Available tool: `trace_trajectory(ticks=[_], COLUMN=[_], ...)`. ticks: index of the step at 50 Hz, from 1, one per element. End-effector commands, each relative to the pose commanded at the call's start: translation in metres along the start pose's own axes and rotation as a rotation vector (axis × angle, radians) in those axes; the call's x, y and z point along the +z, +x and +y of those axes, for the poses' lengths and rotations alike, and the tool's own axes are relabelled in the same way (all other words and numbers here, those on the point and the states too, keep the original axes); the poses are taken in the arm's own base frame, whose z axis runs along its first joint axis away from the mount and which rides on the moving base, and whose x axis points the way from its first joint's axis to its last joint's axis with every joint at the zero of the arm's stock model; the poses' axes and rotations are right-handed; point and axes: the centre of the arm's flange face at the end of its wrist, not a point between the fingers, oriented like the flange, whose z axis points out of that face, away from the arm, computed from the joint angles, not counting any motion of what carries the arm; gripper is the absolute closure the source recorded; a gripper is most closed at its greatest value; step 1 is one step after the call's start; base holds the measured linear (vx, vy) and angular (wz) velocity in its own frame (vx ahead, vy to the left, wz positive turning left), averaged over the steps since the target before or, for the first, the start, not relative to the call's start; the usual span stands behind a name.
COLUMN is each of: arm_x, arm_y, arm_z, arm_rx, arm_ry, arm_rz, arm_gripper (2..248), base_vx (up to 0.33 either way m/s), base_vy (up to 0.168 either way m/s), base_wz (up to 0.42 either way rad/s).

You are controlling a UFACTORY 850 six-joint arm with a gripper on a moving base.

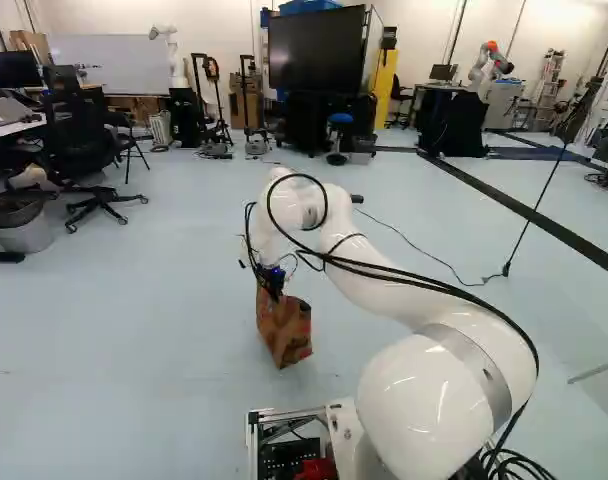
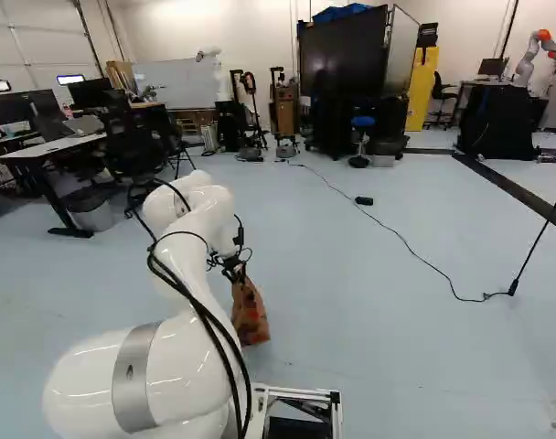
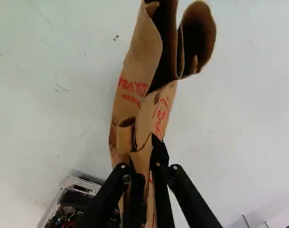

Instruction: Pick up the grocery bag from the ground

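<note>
"Where is the paper grocery bag (image 1: 287, 330) sitting?" asks the first inspector.

"It is hanging below the tool (image 1: 272, 278), ahead of the base and tilting slightly in the left base view," the second is reporting. "Whether its bottom is touching the floor (image 1: 134, 330) is remaining impossible to tell."

"And the condition of the tool?"

"Its two black fingers are pinching the bag's upper paper from opposite sides. In the wrist view, a narrow strip of brown paper is showing between them."

"Any deformation to the bag?"

"Yes. The paper is folding and creasing around the grip, and its rim is curling into wide loops ahead of the fingers. Red print is showing on the sides."

"The position of the arm (image 1: 404, 300)?"

"The white arm is reaching ahead and bending down at its far end, with black cables running along it. An open metal frame (image 1: 294, 440) holding electronics is standing beside its lowest joint."

"Surroundings, for the record?"

"A thin cable (image 2: 397, 236) is running over the floor towards a slender black pole (image 2: 541, 233), which is leaning. An office chair (image 1: 79, 150) is standing near a grey waste bin (image 1: 22, 235). Farther back, a large black screen (image 1: 317, 50) is standing near the wall, and another robot (image 1: 489, 62) is showing well to its right in the left base view."
</note>
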Motion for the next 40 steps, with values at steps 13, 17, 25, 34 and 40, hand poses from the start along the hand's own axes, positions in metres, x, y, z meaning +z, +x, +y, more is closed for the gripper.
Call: trace_trajectory(ticks=[13, 17, 25, 34, 40], arm_x=[-0.019, -0.024, -0.036, -0.049, -0.059], arm_y=[-0.016, -0.02, -0.027, -0.034, -0.039], arm_z=[-0.012, -0.016, -0.024, -0.033, -0.039], arm_rx=[-0.018, -0.024, -0.031, -0.033, -0.033], arm_ry=[0.007, 0.009, 0.015, 0.023, 0.029], arm_rz=[-0.014, -0.011, 0.015, 0.059, 0.092], arm_gripper=[228, 228, 228, 228, 228], base_vx=[0.0, 0.0, 0.0, 0.0, 0.0], base_vy=[0.0, 0.0, 0.0, 0.0, 0.0], base_wz=[0.0, 0.0, 0.0, 0.0, 0.0])
